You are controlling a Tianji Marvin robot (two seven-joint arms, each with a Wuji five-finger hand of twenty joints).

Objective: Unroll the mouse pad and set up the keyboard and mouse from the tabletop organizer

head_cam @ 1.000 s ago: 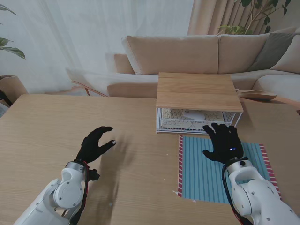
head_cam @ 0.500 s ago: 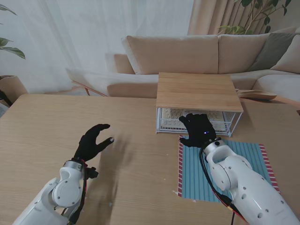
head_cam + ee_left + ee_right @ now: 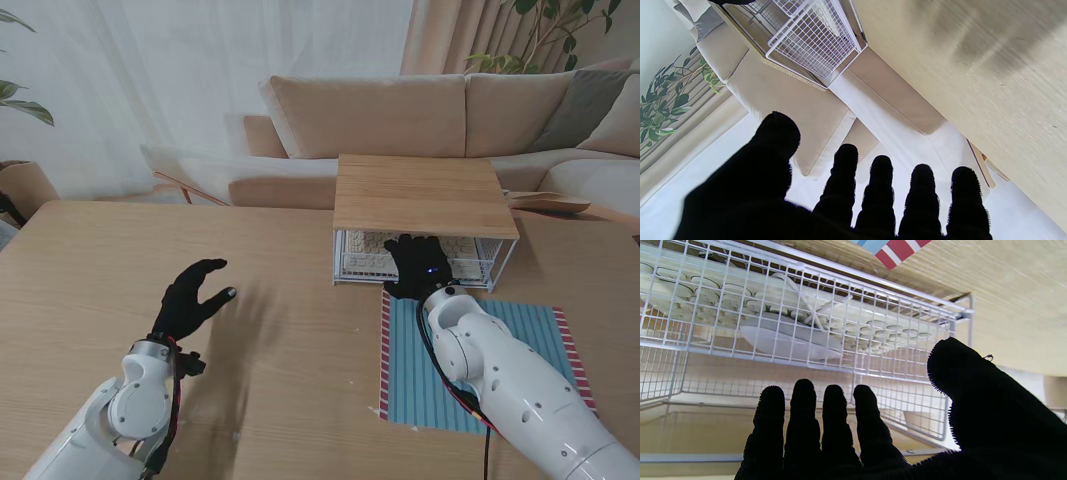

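Observation:
The blue striped mouse pad [image 3: 520,370] lies unrolled and flat on the table's right side. Just beyond it stands the organizer [image 3: 425,192], a wooden top over a white wire basket [image 3: 826,311]. Inside the basket lie a cream keyboard [image 3: 365,245] and a white mouse [image 3: 786,341] resting on the keys. My right hand [image 3: 416,265] is open at the basket's front, fingers reaching toward the opening and holding nothing. My left hand [image 3: 190,298] hovers open over bare table on the left, fingers spread.
A beige sofa [image 3: 400,115] runs behind the table's far edge. The wire basket's side [image 3: 813,36] shows in the left wrist view. Bare wooden tabletop [image 3: 120,260] stretches across the left half.
My right hand has moved away from the mouse pad's far end, leftward and farther from me, up to the basket's front. The left hand has drifted slightly.

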